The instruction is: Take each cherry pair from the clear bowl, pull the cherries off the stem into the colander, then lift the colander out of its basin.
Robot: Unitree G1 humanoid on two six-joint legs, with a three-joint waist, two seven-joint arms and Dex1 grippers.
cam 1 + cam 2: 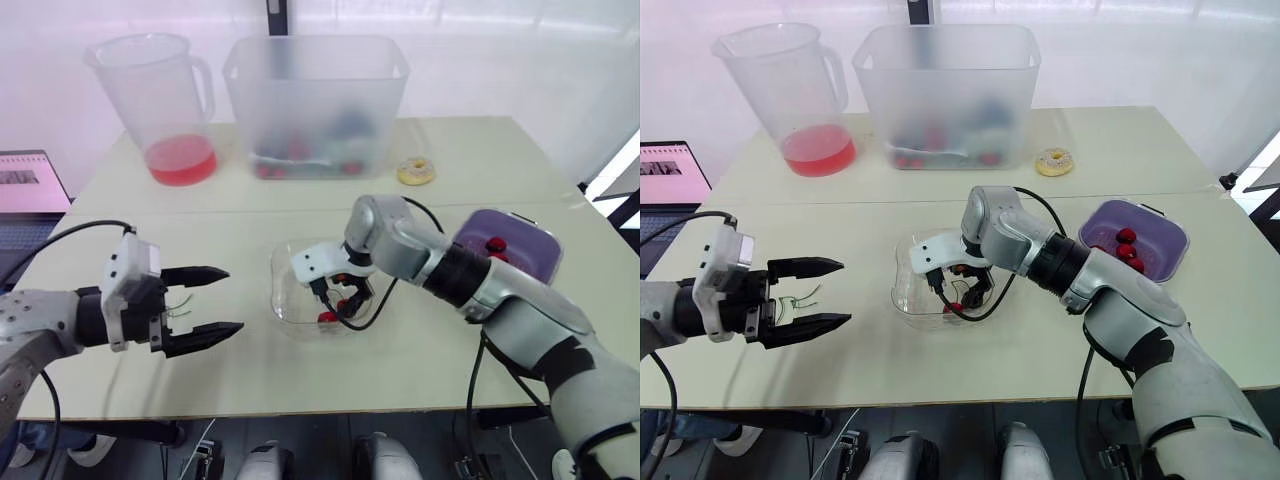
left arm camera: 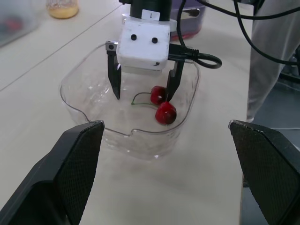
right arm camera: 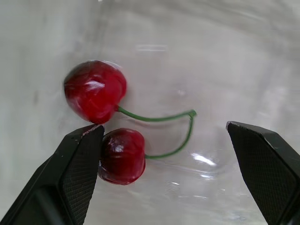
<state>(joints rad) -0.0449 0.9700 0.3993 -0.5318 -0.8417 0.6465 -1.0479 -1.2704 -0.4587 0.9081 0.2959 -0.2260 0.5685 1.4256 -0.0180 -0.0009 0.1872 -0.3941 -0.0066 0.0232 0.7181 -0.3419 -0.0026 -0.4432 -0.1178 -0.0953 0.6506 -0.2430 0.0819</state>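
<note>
The clear bowl (image 1: 285, 300) sits mid-table with one cherry pair (image 2: 161, 105) in it: two red cherries on a forked green stem (image 3: 164, 117). My right gripper (image 1: 338, 305) reaches down into the bowl, open, one finger beside the cherries and the other past the stem. My left gripper (image 1: 232, 300) hovers open to the left of the bowl, pointing at it. A thin green stem (image 1: 800, 298) shows between its fingers near the palm. The purple colander (image 1: 1170, 235), in its basin at the right, holds several cherries (image 1: 1127, 245).
At the back stand a pitcher (image 1: 170, 100) with red liquid and a large frosted bin (image 1: 315, 100) holding mixed items. A small yellow ring-shaped item (image 1: 416, 171) lies right of the bin. A laptop (image 1: 30, 185) sits off the table's left edge.
</note>
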